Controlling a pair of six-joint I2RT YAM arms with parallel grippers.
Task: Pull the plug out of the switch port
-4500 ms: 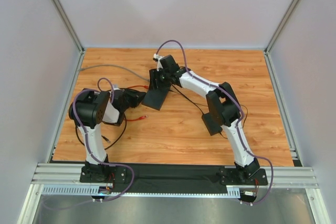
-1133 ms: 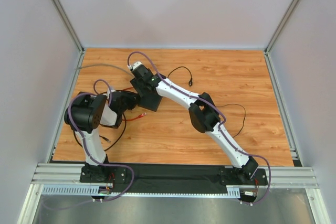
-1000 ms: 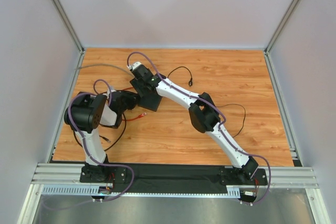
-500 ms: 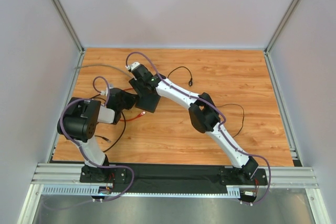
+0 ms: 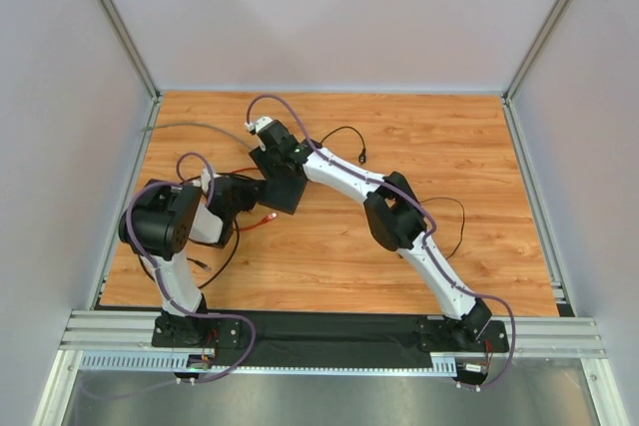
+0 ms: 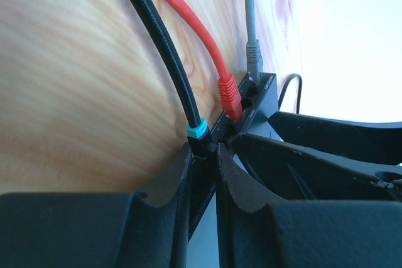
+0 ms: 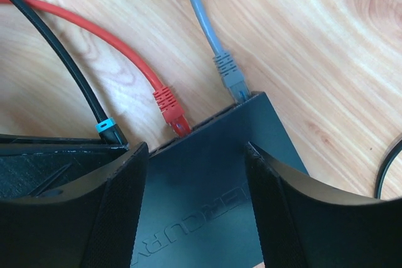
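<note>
1. The switch (image 7: 207, 205) lies flat on the tabletop (image 5: 469, 137), left of the middle and a little nearer the far edge than the near one. Its port side faces the left edge.
2. Three leads sit in the ports side by side: a grey plug (image 7: 228, 72) nearest the far edge, a red plug (image 7: 171, 106) in the middle, and a black plug (image 6: 198, 136) with a teal band nearest the near edge.
3. The left gripper (image 6: 205, 149) has its fingers drawn close together on the black plug just behind the teal band, and appears to pinch it.
4. The right gripper (image 7: 196, 155) is spread wide over the top of the switch, one finger toward each side. I cannot tell whether it presses on the case or only hangs just above it.
5. By my judgement the step in hand is the grasp itself: the plug is seized but not yet out, its nose seated in the port.
6. The next move calls for a straight pull along the port's axis, toward the left edge, with the right gripper bearing down so the switch does not slide with it. If the latch tab is not squeezed, the plug may hold.
</note>
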